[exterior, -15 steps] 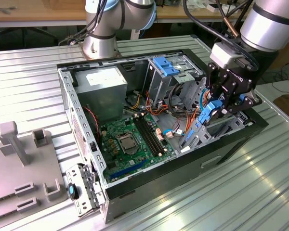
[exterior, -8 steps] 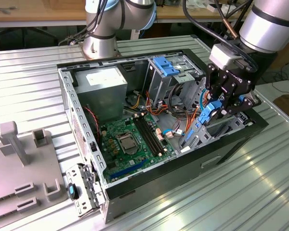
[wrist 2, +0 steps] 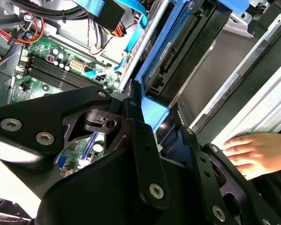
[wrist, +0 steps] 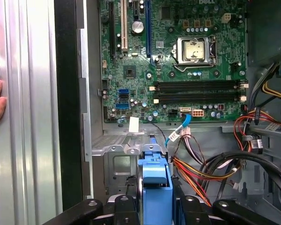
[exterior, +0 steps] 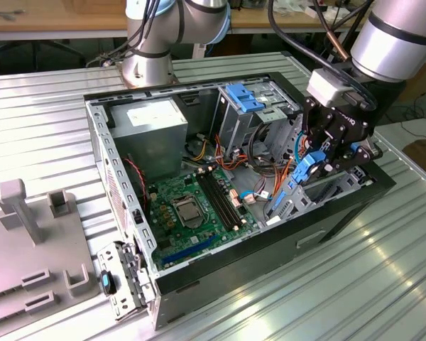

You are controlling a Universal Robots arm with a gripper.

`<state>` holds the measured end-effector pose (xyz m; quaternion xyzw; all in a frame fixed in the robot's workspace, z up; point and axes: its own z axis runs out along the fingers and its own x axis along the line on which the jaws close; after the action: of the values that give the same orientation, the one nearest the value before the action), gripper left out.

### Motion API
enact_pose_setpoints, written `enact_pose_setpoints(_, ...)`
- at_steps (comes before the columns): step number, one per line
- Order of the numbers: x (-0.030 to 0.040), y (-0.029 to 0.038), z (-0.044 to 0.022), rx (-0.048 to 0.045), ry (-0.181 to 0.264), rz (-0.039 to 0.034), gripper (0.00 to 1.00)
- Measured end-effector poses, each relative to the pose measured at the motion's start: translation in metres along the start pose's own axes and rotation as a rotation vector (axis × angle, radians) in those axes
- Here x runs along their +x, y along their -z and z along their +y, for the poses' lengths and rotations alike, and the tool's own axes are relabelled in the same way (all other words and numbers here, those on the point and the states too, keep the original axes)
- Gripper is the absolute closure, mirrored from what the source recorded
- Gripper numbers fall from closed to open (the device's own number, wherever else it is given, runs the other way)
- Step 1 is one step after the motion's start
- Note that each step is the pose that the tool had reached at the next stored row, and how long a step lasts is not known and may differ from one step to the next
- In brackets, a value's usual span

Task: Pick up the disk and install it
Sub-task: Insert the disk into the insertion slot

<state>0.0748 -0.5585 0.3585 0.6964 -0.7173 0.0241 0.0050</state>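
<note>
Shows green across the circuit board [exterior: 188, 213] (black slots striping it). Shows blue edging the disk [exterior: 305, 174] beside that board, black on the gripper [exterior: 330, 163], red and orange on cables [exterior: 226, 160] beside the board, ribbed silver on the table [exterior: 50, 92] out beyond it.

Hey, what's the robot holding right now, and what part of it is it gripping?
The tool holds the disk, clamped from both sides at its blue-framed end.

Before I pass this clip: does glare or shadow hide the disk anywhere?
Exterior view: bright streaks glare off the ribbed table; the disk sits shaded under the end effector. Second wrist view: a highlight washes out the lower left, off the disk. First wrist view: even light on the motherboard and disk.
</note>
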Motion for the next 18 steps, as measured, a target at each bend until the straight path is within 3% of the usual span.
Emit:
enact_pose_setpoints(7, -0.0001, -0.0037, 0.0001, 0.0000, 0.000, -0.0001, 0.63)
enact_pose_setpoints(16, -0.0001, -0.0040, 0.0001, 0.0000, 0.000, -0.0003, 0.63)
enact_pose_setpoints(18, -0.0001, -0.0040, 0.0000, 0.0000, 0.000, -0.0005, 0.56)
